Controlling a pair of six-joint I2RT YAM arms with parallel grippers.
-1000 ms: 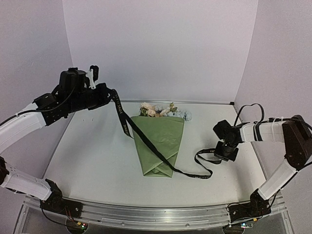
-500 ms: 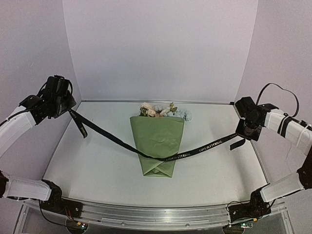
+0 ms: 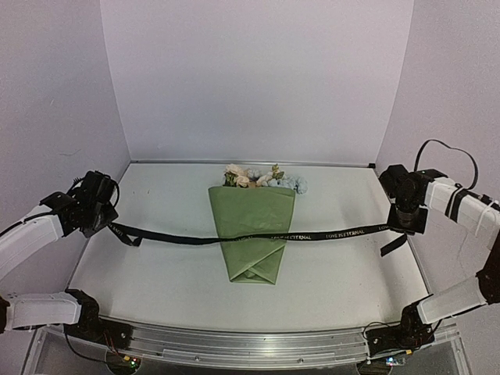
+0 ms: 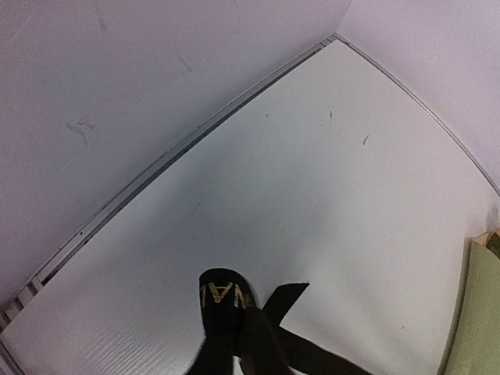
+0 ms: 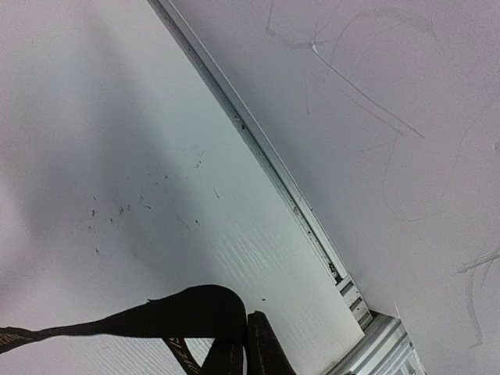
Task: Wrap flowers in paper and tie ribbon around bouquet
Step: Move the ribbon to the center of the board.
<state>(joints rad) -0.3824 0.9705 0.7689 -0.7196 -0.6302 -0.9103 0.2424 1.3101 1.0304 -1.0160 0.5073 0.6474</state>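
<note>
- The counter (image 3: 156,269) is white, with pale walls on three sides.
- The bouquet (image 3: 254,226) lies flat at the counter's middle, with its narrow folded end toward the arm bases and its wide end toward the back wall.
- The paper (image 3: 248,207) shows its olive-green side and is folded into a cone.
- The ribbon (image 3: 336,233) is black with light lettering. It stretches nearly straight from left to right across the cone's lower half, and a short loose tail hangs at each end.
- The flowers (image 3: 251,176), cream and pale blue, poke out at the wide end.
- The left gripper (image 3: 109,226) sits low by the left wall, its jaws pinched on one ribbon end.
- The right gripper (image 3: 406,226) sits near the right wall, its jaws clamped on the other end.
</note>
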